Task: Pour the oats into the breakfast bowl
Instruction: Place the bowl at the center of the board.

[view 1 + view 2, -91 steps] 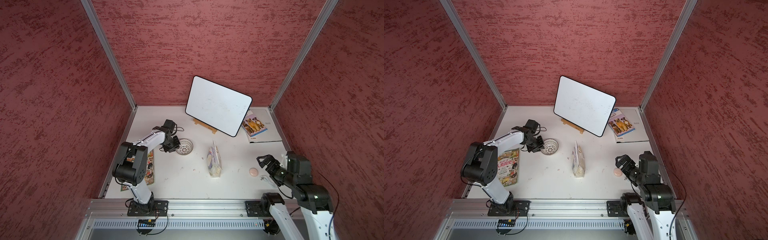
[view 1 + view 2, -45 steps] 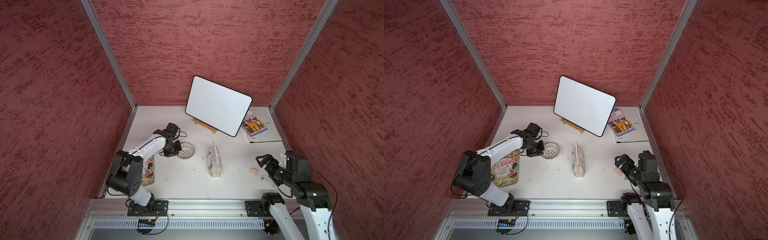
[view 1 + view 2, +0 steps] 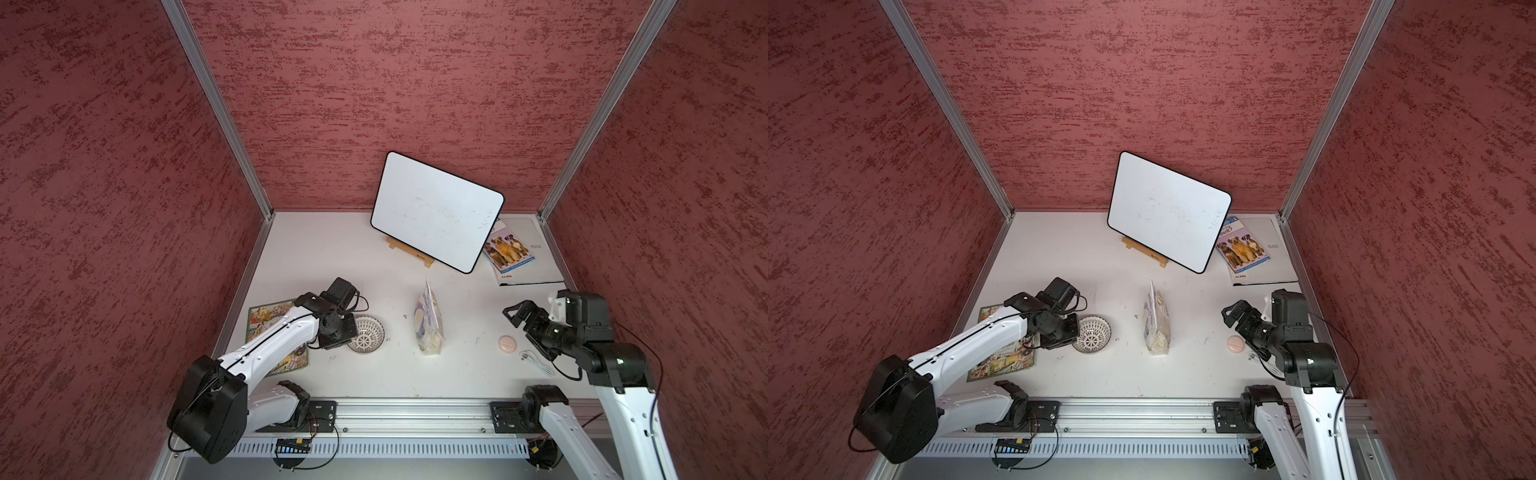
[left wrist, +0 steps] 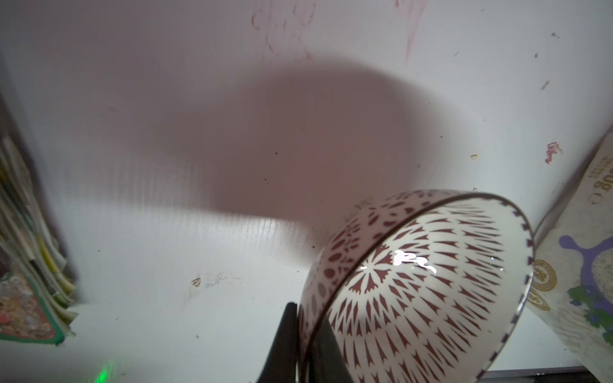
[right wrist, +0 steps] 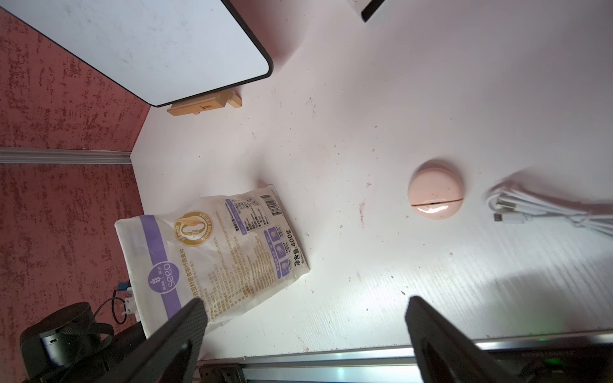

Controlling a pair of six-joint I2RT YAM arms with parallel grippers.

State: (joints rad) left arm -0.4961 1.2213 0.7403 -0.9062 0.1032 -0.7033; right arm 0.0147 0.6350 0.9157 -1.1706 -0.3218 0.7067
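The left jaws are pinching the rim of the breakfast bowl (image 4: 431, 282), near a magazine (image 3: 266, 316) on the counter (image 3: 332, 257). The oats pouch (image 3: 428, 324) is standing upright mid-counter, between the bowl and a pink disc (image 3: 507, 344). The right jaws are hanging spread wide, gripping nothing

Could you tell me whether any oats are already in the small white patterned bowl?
No, the small white bowl with dark radial pattern shows only its bare glazed inside.
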